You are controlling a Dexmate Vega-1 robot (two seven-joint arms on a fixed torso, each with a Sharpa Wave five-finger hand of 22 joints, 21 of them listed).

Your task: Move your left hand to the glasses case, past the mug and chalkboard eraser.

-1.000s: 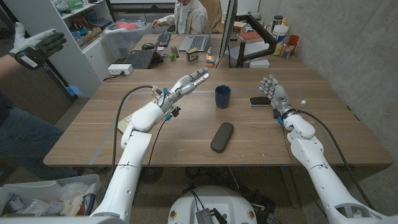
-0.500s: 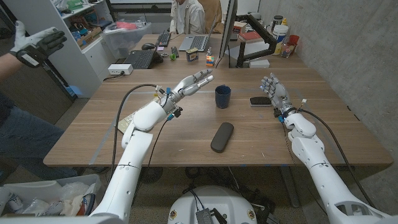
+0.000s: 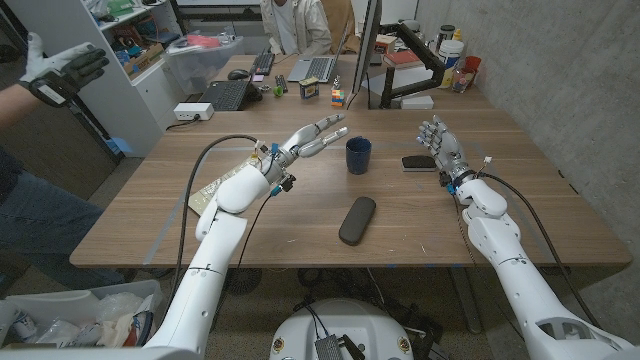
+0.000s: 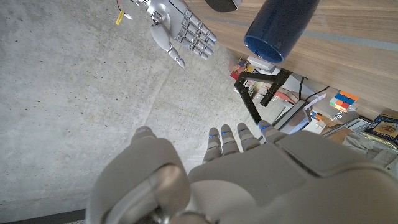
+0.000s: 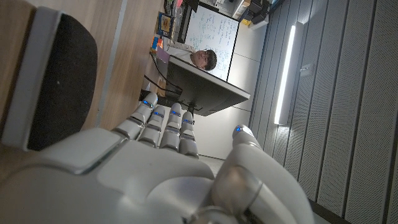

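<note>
The glasses case is lying untouched near the table's front edge, well apart from the left hand, which is hovering empty, fingers extended, beside the mug; the reach looks barely begun. The chalkboard eraser is sitting just beside the right hand, which is standing upright and released. The left wrist view is showing the mug's open rim; the right wrist view is showing the eraser's dark felt.

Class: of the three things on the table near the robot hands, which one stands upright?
The dark blue mug; the glasses case and chalkboard eraser lie flat.
</note>
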